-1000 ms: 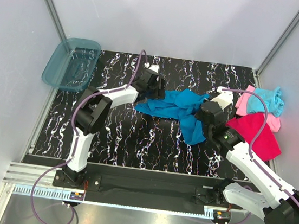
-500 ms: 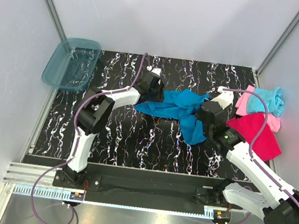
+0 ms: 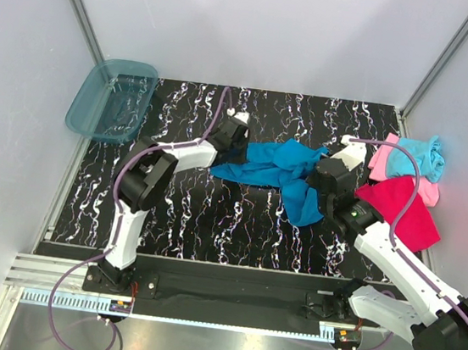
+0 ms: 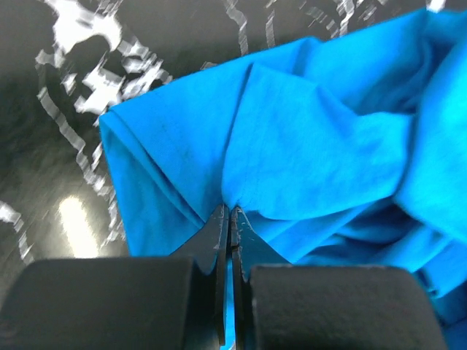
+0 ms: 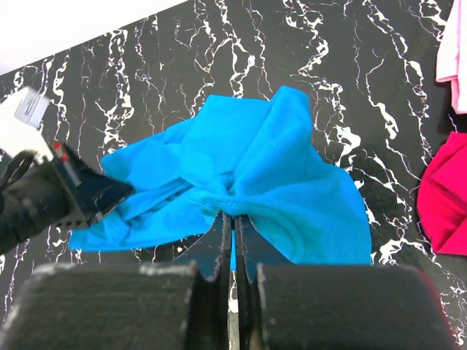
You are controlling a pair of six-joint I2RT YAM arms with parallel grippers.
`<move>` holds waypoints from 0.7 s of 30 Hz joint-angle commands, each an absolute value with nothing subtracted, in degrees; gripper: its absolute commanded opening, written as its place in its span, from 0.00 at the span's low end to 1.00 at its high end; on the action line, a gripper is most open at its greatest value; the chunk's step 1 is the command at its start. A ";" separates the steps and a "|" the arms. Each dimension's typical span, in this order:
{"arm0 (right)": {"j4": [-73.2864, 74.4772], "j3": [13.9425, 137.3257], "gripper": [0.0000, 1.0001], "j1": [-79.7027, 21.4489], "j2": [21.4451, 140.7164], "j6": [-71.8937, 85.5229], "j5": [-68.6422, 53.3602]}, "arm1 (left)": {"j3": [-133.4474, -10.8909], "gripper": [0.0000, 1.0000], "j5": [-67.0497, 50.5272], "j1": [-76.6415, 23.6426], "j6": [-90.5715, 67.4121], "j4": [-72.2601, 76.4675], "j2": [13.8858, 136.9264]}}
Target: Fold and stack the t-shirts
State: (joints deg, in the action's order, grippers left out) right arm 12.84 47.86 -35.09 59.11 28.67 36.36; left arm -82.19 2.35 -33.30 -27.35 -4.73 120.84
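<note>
A crumpled medium blue t-shirt (image 3: 277, 170) lies on the black marbled table, stretched between both arms. My left gripper (image 3: 239, 147) is shut on a fold at its left end; the wrist view shows blue cloth (image 4: 306, 138) pinched between the closed tips (image 4: 228, 213). My right gripper (image 3: 326, 176) is shut on a bunched seam of the same blue t-shirt (image 5: 241, 168), its tips (image 5: 233, 217) closed with cloth between them. At the right edge a magenta-red t-shirt (image 3: 400, 211) lies beside a light pink t-shirt (image 3: 383, 159) with a light aqua t-shirt (image 3: 417, 156) on top.
A translucent teal plastic bin (image 3: 112, 99) stands at the table's far left corner, partly over the edge. White walls with metal posts enclose the table (image 3: 212, 215) on three sides. The left arm (image 5: 44, 197) shows in the right wrist view.
My left gripper has lowered onto the blue t-shirt's left end and closed on a fold of it. The right arm has stayed put, still holding the cloth.
</note>
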 commanded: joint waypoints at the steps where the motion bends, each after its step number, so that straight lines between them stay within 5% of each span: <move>1: 10.02 47.46 0.00 -34.45 58.62 29.53 37.35 | -79.37 0.00 6.93 -34.01 -25.58 -3.16 113.04; 21: 10.37 45.96 0.00 -33.66 41.68 32.25 44.03 | -65.13 0.00 25.57 -37.35 -22.59 -10.01 69.45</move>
State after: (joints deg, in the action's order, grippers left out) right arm 13.02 45.60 -34.06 46.28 30.50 39.86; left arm -66.48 20.45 -36.40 -22.92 -8.34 72.90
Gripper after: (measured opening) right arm 0.018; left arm 0.012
